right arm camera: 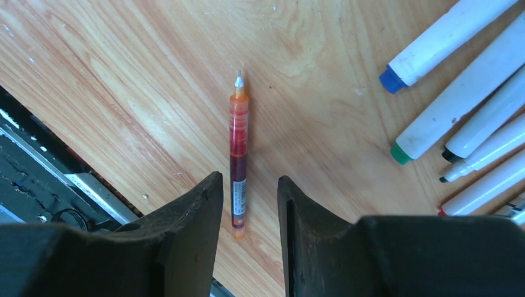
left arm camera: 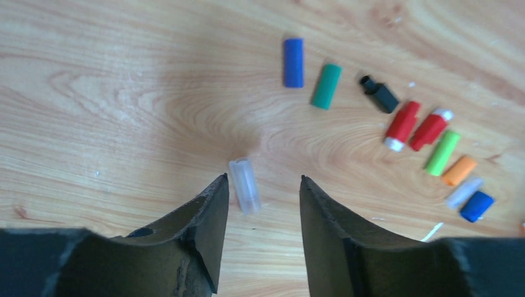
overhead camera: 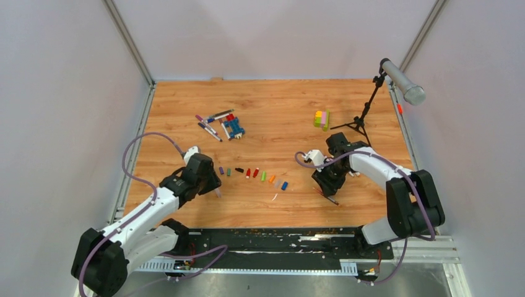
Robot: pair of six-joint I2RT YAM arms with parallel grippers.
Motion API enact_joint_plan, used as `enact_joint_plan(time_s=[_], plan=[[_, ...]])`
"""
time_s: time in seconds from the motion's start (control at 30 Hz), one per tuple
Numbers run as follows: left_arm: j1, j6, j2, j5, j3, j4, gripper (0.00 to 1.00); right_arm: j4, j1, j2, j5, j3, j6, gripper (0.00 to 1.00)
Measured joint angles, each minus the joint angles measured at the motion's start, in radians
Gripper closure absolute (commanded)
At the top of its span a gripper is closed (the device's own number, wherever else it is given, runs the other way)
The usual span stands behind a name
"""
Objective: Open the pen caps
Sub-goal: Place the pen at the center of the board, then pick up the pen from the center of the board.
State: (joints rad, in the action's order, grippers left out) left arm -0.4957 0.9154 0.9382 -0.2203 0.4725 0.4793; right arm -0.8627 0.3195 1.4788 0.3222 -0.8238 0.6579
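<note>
- Left claw [left arm camera: 264, 183] was released; a clear cap [left arm camera: 244, 185] lay beside one finger.
- Right claw [right arm camera: 249, 180] was released, with a translucent orange-red pen [right arm camera: 238, 142] between its fingers, uncapped.

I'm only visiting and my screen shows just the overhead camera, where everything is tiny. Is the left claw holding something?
Observer: No. The left wrist view shows the left gripper open, with a clear cap lying on the table between its fingers.
Visitor: And the right claw?
Observer: The right gripper is open too. An orange-red pen lies flat on the wood, its near end between the fingers.
Visitor: Is that pen's cap on?
Observer: No. Its fine tip is bare, pointing away from the gripper.
</note>
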Motion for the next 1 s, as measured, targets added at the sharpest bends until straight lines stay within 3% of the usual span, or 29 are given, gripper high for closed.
enact_joint_plan(time_s=[0.07, 0.17, 0.2, 0.43, 0.6, 0.8, 1.0], plan=[[0.0, -0.016, -0.016, -0.008, 0.026, 0.008, 0.33, -0.001, 0.0, -0.019, 0.005, 0.0, 0.002, 0.61], [0.0, -0.059, -0.039, -0.011, 0.05, 0.008, 0.06, -0.003, 0.0, -0.046, 0.02, 0.0, 0.008, 0.61], [0.0, -0.078, -0.048, -0.009, 0.055, 0.003, 0.01, -0.004, 0.0, -0.056, 0.024, 0.0, 0.01, 0.61], [0.007, -0.214, -0.136, -0.014, 0.068, -0.111, 0.0, -0.013, -0.004, -0.13, 0.054, 0.0, 0.022, 0.61], [0.079, -0.253, -0.101, -0.05, 0.116, -0.222, 0.0, -0.016, -0.014, -0.189, 0.084, 0.0, 0.029, 0.61], [0.215, -0.221, 0.176, -0.018, 0.303, -0.256, 0.0, -0.017, -0.02, -0.23, 0.108, 0.0, 0.037, 0.61], [0.233, -0.172, 0.577, -0.057, 0.7, -0.047, 0.15, -0.02, -0.022, -0.238, 0.12, 0.0, 0.045, 0.61]])
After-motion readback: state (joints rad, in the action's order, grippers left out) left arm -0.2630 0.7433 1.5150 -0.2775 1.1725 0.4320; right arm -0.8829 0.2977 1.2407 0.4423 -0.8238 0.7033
